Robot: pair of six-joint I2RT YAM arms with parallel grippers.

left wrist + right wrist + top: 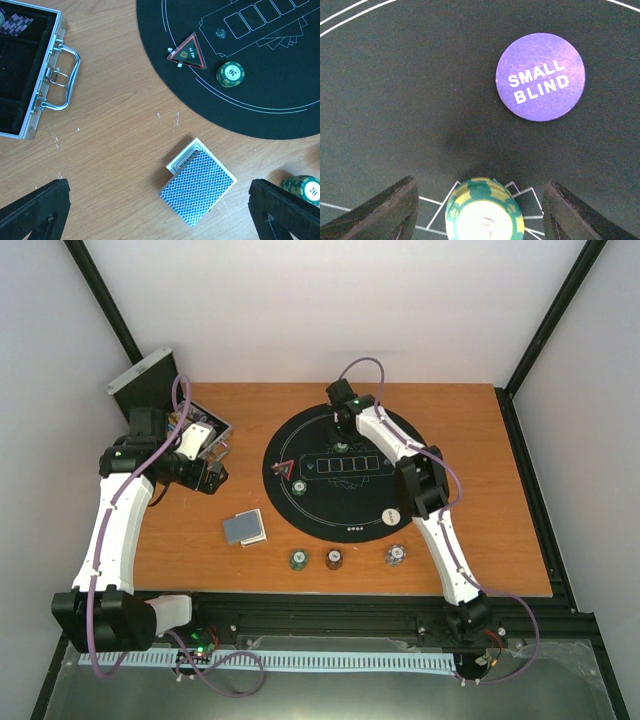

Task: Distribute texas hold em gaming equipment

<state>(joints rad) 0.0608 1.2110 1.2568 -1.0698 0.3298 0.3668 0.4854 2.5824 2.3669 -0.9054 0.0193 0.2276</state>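
Chip placing looks like the step in hand. The right gripper (480,202) stands open, with a green chip stack (484,212) between its fingers and a gap on each side, so nothing is gripped. Ahead of it, to its right, the purple small-blind disc (540,77) lies on the black mat (395,100). Next, I think, it must rise straight up, so as not to knock the stack. The left wrist view shows the card deck (200,187) below the wide-open left gripper (159,195). Only the top view shows three other chip stacks (334,559) off the mat.
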